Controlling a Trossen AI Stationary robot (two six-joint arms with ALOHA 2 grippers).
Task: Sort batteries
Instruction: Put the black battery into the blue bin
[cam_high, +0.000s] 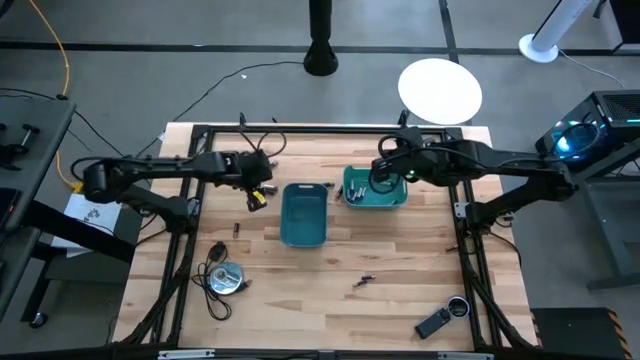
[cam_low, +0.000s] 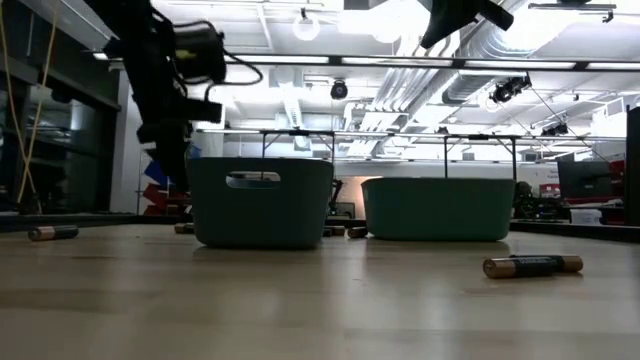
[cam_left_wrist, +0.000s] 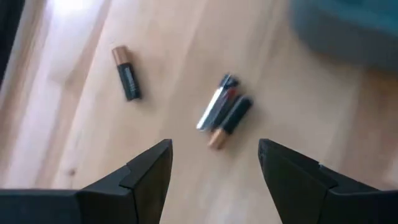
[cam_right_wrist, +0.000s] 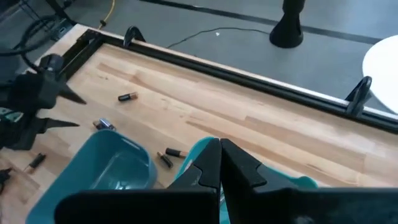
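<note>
My left gripper (cam_left_wrist: 214, 152) (cam_high: 256, 197) hangs open above the table, pointing steeply down, left of the teal bins. Below and just beyond its fingertips, two batteries lie side by side on the wood: a silvery one (cam_left_wrist: 214, 104) and a dark one with a coppery end (cam_left_wrist: 230, 119). Another dark, copper-ended battery (cam_left_wrist: 126, 73) lies farther off. My right gripper (cam_right_wrist: 219, 165) is shut and empty, high above the right bin (cam_high: 375, 190). More batteries lie loose on the table (cam_high: 238, 229) (cam_high: 363, 281) (cam_low: 532, 265) (cam_right_wrist: 127, 96).
The left teal bin (cam_high: 304, 215) stands mid-table, close to the right of my left gripper. A round silver disc with a black cable (cam_high: 225, 278) lies near the front left. A black remote-like device (cam_high: 433, 323) lies at the front right. A black frame (cam_high: 300, 128) rims the table.
</note>
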